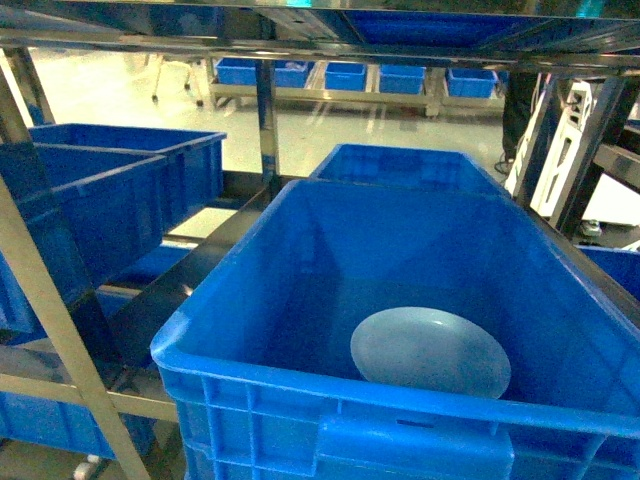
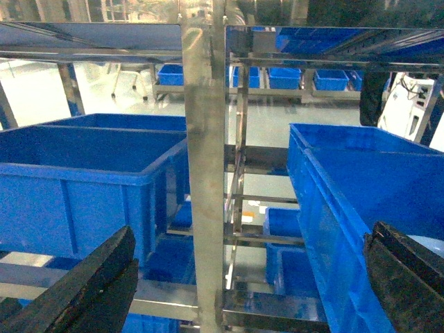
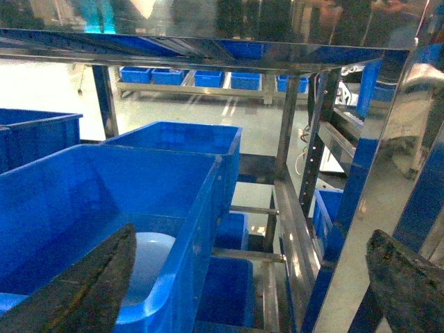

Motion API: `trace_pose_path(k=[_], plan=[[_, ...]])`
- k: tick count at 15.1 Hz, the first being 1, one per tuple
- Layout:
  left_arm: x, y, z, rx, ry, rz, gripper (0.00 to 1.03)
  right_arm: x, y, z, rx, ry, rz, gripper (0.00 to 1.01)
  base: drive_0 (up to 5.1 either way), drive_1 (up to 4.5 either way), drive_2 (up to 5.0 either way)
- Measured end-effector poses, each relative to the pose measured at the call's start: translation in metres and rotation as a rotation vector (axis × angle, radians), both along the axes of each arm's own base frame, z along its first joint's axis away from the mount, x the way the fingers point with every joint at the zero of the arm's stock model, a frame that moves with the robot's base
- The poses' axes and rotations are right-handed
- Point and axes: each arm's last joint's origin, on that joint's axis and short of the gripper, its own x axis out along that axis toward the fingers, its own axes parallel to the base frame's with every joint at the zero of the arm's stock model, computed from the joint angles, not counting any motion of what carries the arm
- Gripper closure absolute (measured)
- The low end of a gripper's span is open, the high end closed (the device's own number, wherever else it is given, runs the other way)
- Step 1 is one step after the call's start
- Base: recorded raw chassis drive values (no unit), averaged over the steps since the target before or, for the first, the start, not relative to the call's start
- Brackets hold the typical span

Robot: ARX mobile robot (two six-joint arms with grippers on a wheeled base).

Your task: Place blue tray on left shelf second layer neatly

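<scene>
One pale blue tray (image 1: 430,352) lies flat on the floor of the big blue crate (image 1: 300,300) nearest the robot, toward the near right of it, well below the rim. The crate sits on a steel rack (image 1: 268,120), with a second crate (image 1: 400,165) just behind it and more crates (image 1: 110,190) on the rack to the left.

The trouble I expect comes from depth and gloss. The tray is shallow, smooth and flat against the crate floor, so a finger has little edge to get under; a pinch on the rim could slip and let it drop back. The crate walls are high, so an arm reaching down may knock the rim on the way in or catch the tray on it when lifting out. The steel post (image 2: 205,173) between the two bays stands right in the path leftward, and a tilted tray could strike it or land crooked on the left shelf.

Both arms are held back and high, wrists looking level into the rack. The left gripper (image 2: 253,277) faces the post, with its dark fingers (image 2: 90,284) spread wide and nothing between them. The right gripper (image 3: 250,277) faces the right side of the crate, equally wide and empty, with the tray showing below its left finger (image 3: 90,284).
</scene>
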Motion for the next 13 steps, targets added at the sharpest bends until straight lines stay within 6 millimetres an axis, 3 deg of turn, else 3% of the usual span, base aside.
trace_pose_path(k=[13], plan=[[0.0, 0.0, -0.0001, 0.0, 0.001, 0.0, 0.05, 0.0, 0.0, 0.0, 0.002, 0.0, 0.0, 0.03, 0.0, 0.0, 0.0]])
